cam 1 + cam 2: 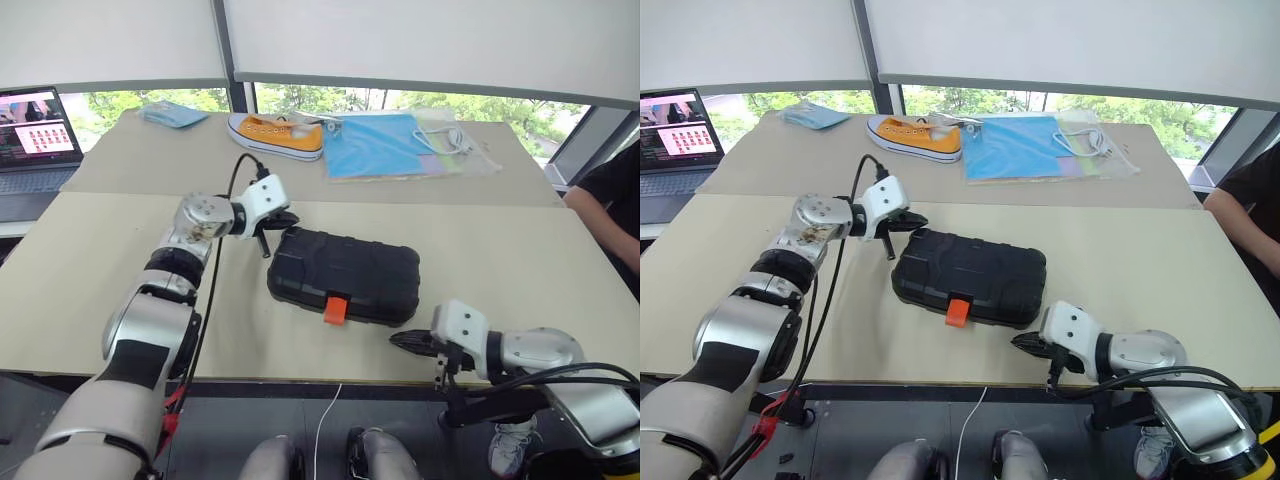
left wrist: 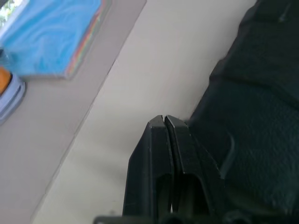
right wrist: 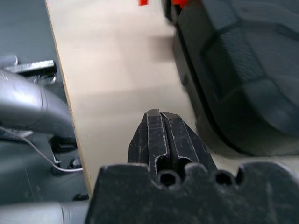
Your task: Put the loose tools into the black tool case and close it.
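Left eye view shows the black tool case (image 1: 345, 275) lying closed and flat on the tan table (image 1: 520, 260), its lid down and its orange latch (image 1: 335, 309) on the edge facing the robot. No loose tools can be seen anywhere around the case, so the stowing step reads as complete and the lid as already lowered; whether the latch is fully snapped home cannot be told from these views. The left gripper (image 1: 285, 221) sits at the case's far left corner, fingers pressed together and holding nothing; the left wrist view shows the fingertips (image 2: 164, 122) just beside the case's rim, and contact cannot be confirmed. The right gripper (image 1: 408, 342) sits just off the case's near right corner, clear of the shell, likewise closed and empty. Beyond the case, well apart from it, lie an orange shoe (image 1: 275, 135) and a blue folder (image 1: 375, 145); a laptop (image 1: 35, 135) stands far to the case's left. Handling estimate: the case is a rigid moulded shell with a textured lid, moderately heavy if loaded, not fragile, and unlikely to flex under a downward press. Its smooth base may slide on the table when pushed sideways. To secure it, press straight down on the lid near the latch edge while the other gripper braces the opposite rim; to lift it, grip across a long edge.
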You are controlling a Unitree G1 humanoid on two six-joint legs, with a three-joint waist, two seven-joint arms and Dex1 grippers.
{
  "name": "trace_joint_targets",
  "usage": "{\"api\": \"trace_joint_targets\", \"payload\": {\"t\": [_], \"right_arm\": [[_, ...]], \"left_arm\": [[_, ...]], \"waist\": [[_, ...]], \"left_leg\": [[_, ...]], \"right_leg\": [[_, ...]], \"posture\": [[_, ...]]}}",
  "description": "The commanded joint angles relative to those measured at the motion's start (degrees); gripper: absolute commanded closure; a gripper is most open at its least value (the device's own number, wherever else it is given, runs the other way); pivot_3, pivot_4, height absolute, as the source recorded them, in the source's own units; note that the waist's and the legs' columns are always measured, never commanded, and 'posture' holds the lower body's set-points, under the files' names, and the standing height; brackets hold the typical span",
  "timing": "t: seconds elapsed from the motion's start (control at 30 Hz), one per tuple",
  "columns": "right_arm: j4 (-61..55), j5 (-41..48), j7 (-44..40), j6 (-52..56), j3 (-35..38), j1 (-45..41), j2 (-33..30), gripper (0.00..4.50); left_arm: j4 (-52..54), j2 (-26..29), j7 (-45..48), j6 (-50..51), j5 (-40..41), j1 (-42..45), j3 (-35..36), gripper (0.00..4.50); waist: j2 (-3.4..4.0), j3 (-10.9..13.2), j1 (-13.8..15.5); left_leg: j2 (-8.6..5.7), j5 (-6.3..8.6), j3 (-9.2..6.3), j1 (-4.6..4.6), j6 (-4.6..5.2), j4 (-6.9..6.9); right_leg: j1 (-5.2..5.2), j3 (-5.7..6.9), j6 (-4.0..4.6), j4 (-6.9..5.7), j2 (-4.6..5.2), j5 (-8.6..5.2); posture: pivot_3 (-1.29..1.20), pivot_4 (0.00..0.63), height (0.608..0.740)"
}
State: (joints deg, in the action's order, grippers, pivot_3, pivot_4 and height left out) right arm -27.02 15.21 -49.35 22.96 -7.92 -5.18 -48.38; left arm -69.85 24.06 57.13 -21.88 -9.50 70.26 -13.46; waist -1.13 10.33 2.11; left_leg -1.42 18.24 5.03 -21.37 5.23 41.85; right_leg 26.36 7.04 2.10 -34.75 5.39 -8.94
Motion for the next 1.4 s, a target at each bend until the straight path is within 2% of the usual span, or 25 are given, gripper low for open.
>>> {"api": "trace_joint_targets", "payload": {"t": [0.03,0.17,0.3,0.53,0.67,0.83,1.03,1.2,1.4], "right_arm": [[2.91,-2.39,2.18,0.73,1.51,-3.49,0.61,4.50],[11.50,-7.23,7.05,-2.38,4.48,-7.65,1.12,4.50],[17.69,-8.38,8.39,-4.90,6.42,-9.30,1.19,4.50],[15.27,-4.94,2.82,-4.85,7.58,-6.92,1.49,4.50],[11.05,-2.33,-1.28,-3.25,7.42,-4.02,0.62,4.50],[6.06,0.35,-1.85,0.05,6.94,-3.22,2.36,4.50],[4.47,0.20,-1.06,1.98,4.90,-4.61,4.81,4.50],[11.13,-6.30,2.66,0.67,2.41,-7.92,5.23,4.50],[14.64,-8.34,5.91,-0.01,4.54,-9.73,5.57,4.50]], "left_arm": [[-1.64,-0.01,9.15,-6.86,-2.90,-0.49,-2.89,4.40],[-1.00,0.91,21.83,-6.68,-1.45,-2.51,-2.60,4.40],[1.99,1.89,28.13,-5.38,1.17,-5.27,-1.19,4.40],[-0.52,2.87,12.08,-3.68,0.46,-1.00,2.49,4.40],[-4.04,1.46,-2.19,4.61,1.08,3.32,5.64,4.40],[-5.27,-0.97,-6.32,4.39,-4.83,2.35,1.31,4.40],[-6.48,-3.00,-8.64,5.47,-7.34,2.45,0.66,4.40],[-5.72,-3.60,4.18,3.82,-3.05,2.34,4.11,4.40],[-2.26,-1.11,27.45,3.98,-0.06,-0.66,4.18,4.40]], "waist": [[0.00,0.00,0.03],[0.01,-0.01,-0.04],[0.14,-0.12,-0.14],[0.10,-0.22,-0.06],[0.00,-0.16,-0.04],[-0.01,-0.15,0.04],[-0.07,-0.13,0.17],[-0.07,-0.13,0.29],[-0.06,-0.13,-0.07]], "left_leg": [[0.00,0.00,0.02,0.02,-0.01,0.01],[0.02,0.00,0.10,0.14,-0.03,0.09],[0.02,0.00,0.22,0.23,-0.02,0.10],[0.12,-0.02,0.19,0.22,-0.02,0.08],[0.11,0.00,0.17,0.15,0.04,0.11],[0.07,0.07,0.17,0.10,0.15,0.11],[0.01,0.10,0.14,0.03,0.18,0.10],[0.00,0.10,0.14,0.03,0.17,0.11],[-0.06,0.10,0.25,-0.02,0.16,0.11]], "right_leg": [[0.01,-0.02,0.00,-0.03,0.04,0.00],[-0.05,-0.03,-0.01,-0.11,0.14,-0.02],[-0.06,-0.07,-0.04,-0.25,0.27,0.00],[-0.06,-0.04,0.04,-0.27,0.13,-0.03],[-0.04,-0.04,-0.01,-0.25,0.13,0.00],[-0.02,-0.04,-0.01,-0.22,0.12,0.01],[0.00,0.01,0.02,-0.15,0.21,0.07],[0.01,0.03,-0.03,-0.16,0.24,0.04],[0.03,0.10,-0.03,-0.17,0.37,0.03]], "posture": [[0.00,0.150,0.718],[0.00,0.150,0.718],[0.00,0.150,0.718],[0.00,0.150,0.718],[0.00,0.150,0.718],[0.00,0.150,0.718],[0.00,0.150,0.718],[0.00,0.150,0.718],[0.00,0.150,0.718]]}}
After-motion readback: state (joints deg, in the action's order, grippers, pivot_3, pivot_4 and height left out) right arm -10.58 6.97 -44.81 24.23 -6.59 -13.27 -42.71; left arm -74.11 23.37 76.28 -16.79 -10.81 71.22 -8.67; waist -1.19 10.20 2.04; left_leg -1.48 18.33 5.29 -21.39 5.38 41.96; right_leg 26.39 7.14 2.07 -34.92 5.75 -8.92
